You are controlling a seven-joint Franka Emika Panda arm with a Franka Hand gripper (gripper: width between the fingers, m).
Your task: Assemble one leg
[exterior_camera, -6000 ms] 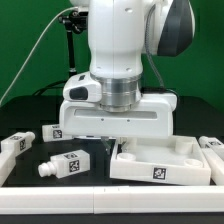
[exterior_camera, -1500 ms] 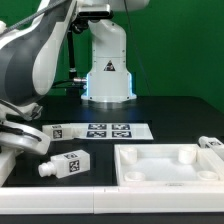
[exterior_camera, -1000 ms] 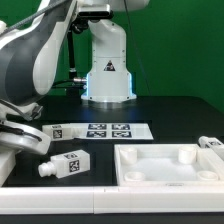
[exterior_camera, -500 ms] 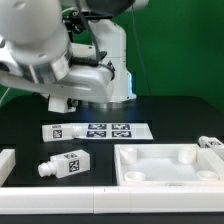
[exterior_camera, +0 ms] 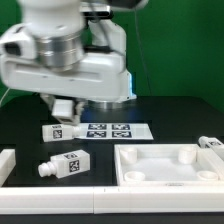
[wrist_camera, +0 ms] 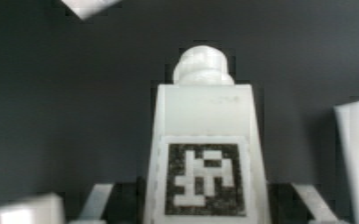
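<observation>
Now, a leg is held fast in the gripper, tag shown to the wrist camera, second leg laid at lower left of the exterior view, tabletop at lower right.

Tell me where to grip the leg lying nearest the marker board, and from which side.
Grip the lying leg mid-body across its two long side faces, coming from above: it lies flat, stub toward the exterior view's right, top unobstructed. The pincer holds another leg now.
</observation>
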